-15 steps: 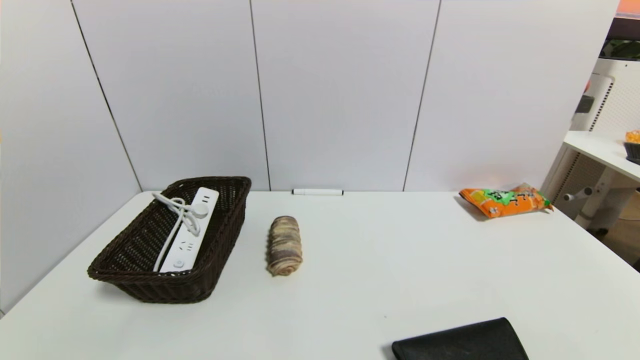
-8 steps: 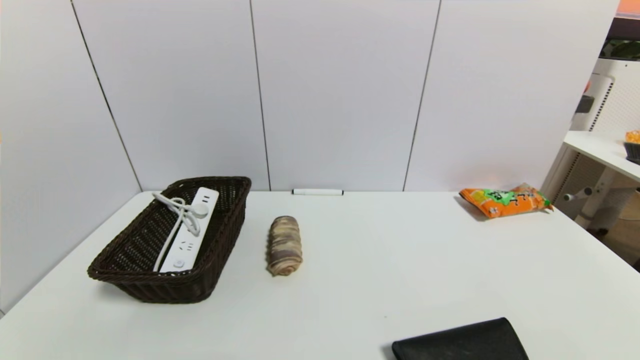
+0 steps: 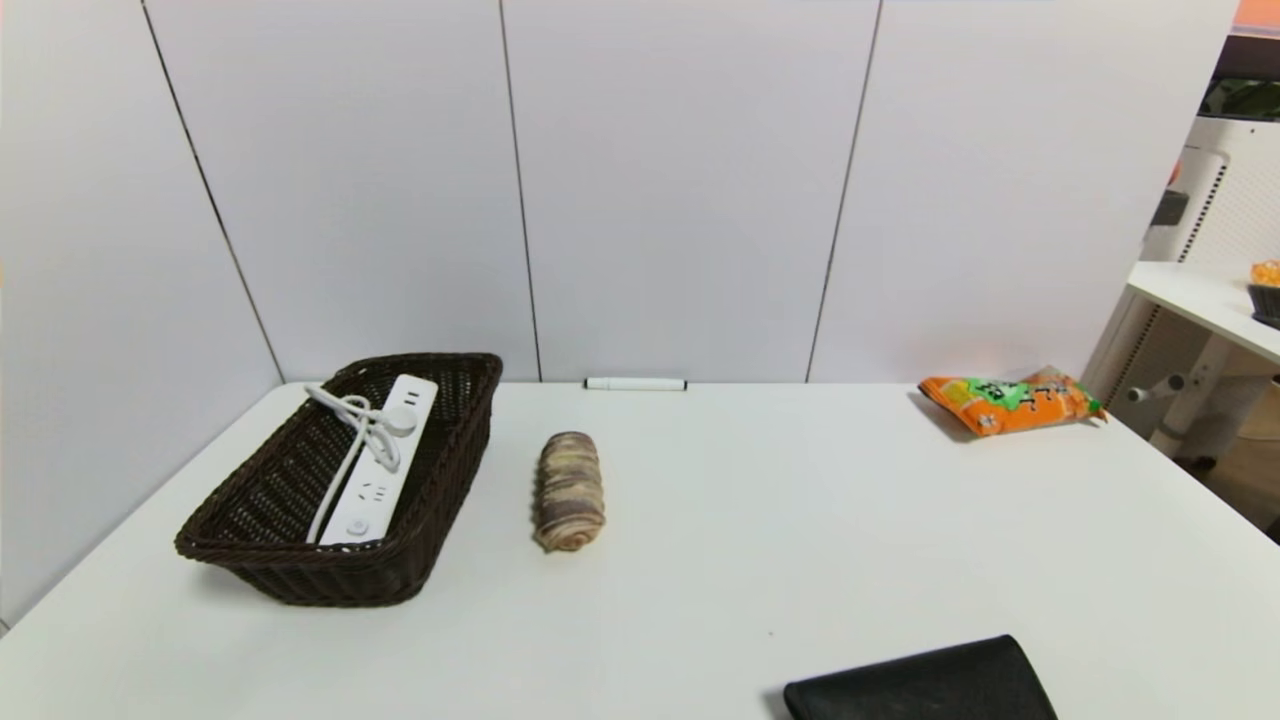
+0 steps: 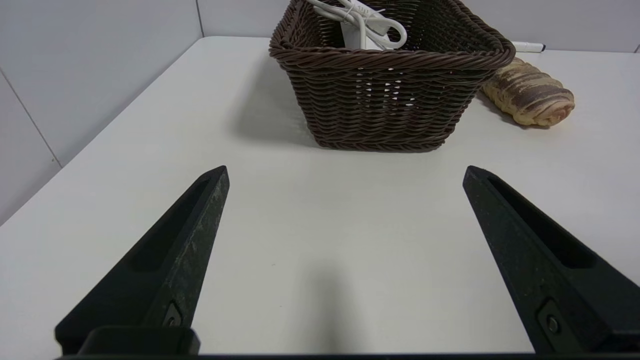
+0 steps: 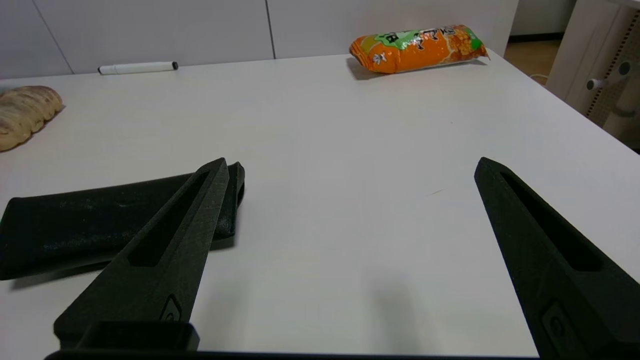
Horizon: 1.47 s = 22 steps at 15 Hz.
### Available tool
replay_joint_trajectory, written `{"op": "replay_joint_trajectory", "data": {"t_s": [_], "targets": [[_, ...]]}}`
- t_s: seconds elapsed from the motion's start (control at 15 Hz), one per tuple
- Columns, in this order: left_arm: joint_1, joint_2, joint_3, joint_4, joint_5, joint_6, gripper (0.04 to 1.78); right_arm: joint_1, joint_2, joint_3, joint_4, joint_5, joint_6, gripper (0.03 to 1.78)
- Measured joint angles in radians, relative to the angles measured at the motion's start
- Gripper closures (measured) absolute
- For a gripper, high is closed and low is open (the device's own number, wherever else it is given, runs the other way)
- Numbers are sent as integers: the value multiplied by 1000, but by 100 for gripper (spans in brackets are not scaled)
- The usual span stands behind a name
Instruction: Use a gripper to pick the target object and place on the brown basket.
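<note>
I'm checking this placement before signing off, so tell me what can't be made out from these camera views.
- Power strip: in the left wrist view the basket wall hides much of its body.
- Black pouch: cut off by the head view's bottom edge; partly behind a finger in the right wrist view.
- Snack bag: print too small to read.
- Left gripper and right gripper: outside the head view; only their open fingers show in the wrist views.

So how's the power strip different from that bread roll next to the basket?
The power strip is white, flat and long, and lies inside the brown basket with its cord bundled on top. The bread roll is brown-swirled, rounded and shorter, and rests on the bare table beside the basket. Both point roughly away from the robot.
</note>
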Motion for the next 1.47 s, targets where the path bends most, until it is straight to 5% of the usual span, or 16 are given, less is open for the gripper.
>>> {"op": "replay_joint_trajectory", "data": {"t_s": [1.47], "targets": [[0,0,0,0,0,0,13,0,0,0,0,0,0,11]]}}
